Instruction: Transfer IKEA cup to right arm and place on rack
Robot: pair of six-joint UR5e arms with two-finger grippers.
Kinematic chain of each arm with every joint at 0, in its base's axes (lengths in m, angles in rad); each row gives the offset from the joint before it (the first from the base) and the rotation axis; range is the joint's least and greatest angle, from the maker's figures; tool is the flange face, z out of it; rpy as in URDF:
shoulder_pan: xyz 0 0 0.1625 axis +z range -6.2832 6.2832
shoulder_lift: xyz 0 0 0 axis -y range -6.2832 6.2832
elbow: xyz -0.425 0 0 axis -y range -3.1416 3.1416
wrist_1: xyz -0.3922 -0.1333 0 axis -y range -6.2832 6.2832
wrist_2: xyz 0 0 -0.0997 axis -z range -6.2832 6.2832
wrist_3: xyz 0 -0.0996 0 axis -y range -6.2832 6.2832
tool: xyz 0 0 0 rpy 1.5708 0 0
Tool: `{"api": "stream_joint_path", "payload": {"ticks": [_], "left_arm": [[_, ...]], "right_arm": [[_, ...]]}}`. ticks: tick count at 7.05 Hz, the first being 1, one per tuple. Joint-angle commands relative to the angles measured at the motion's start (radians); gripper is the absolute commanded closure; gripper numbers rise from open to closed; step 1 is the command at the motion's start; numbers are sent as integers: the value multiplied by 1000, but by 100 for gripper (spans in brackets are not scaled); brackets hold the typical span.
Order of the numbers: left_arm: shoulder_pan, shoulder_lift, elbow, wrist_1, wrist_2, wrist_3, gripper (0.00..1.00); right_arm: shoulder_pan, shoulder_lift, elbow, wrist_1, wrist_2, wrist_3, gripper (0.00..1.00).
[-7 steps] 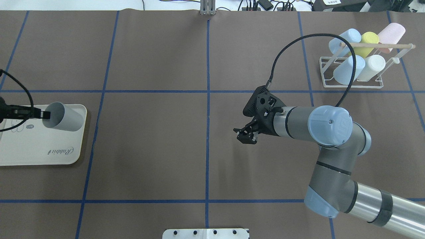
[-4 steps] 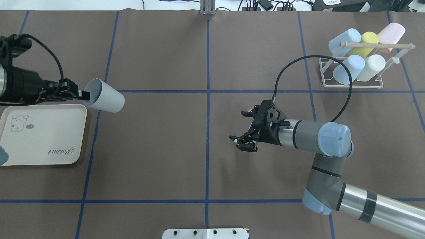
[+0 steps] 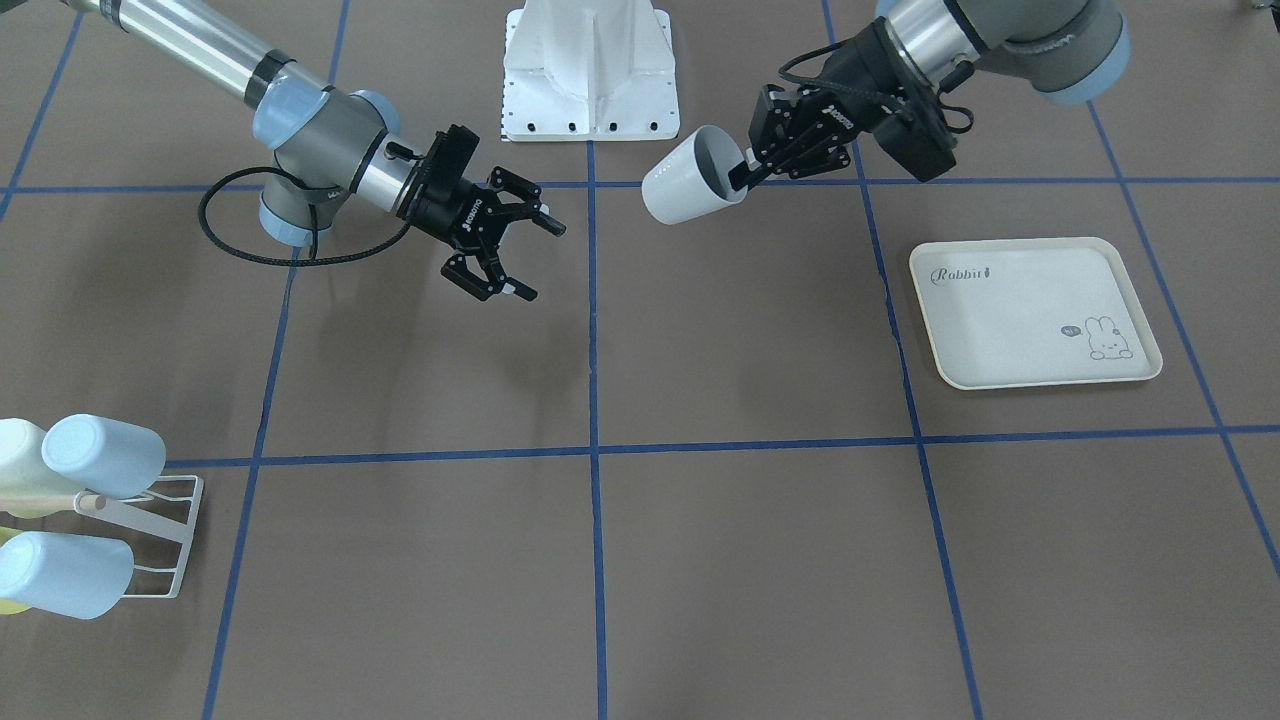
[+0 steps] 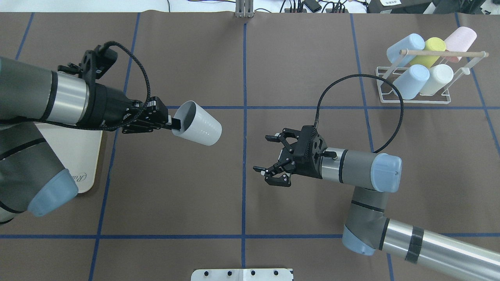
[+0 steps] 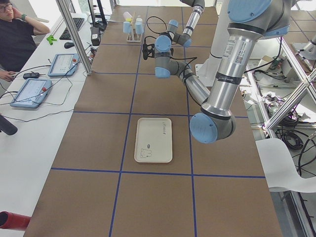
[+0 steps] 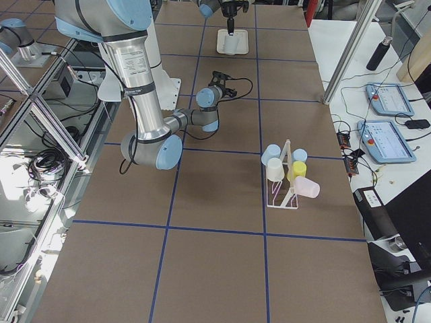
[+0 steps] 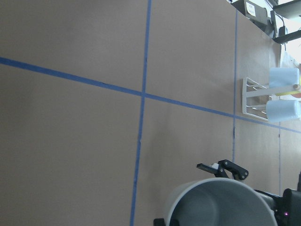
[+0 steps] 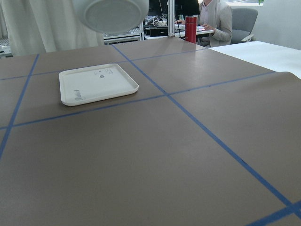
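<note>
Facing the robot, you see the left gripper (image 3: 745, 173) clamped on the rim of the pale grey plastic cup (image 3: 690, 190), which it holds tilted in the air above the brown bench (image 3: 700, 550). The right gripper (image 3: 540, 260) hangs with its fingers spread wide, apart from the cup. From overhead, you find the cup between the cream rabbit-print tray (image 4: 88, 156) and the right gripper, and the small white wire rack (image 4: 416, 102) with its wooden rod (image 4: 449, 53) stands at the far right, carrying pastel cups (image 4: 410, 80). In the right wrist view, the grey cup's base shows at the top edge, above the tray.
</note>
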Motion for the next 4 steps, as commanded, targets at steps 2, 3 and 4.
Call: {"api": "stream_joint_path", "payload": {"ticks": [2, 3, 4], "left_arm": [[59, -60, 50, -2, 1, -5, 100], [66, -72, 66, -2, 1, -5, 100], [81, -78, 74, -2, 2, -5, 100]], "right_arm": [[-2, 38, 14, 8, 0, -9, 1], [-3, 45, 14, 8, 0, -11, 1], [-3, 48, 15, 8, 1, -9, 1]]}}
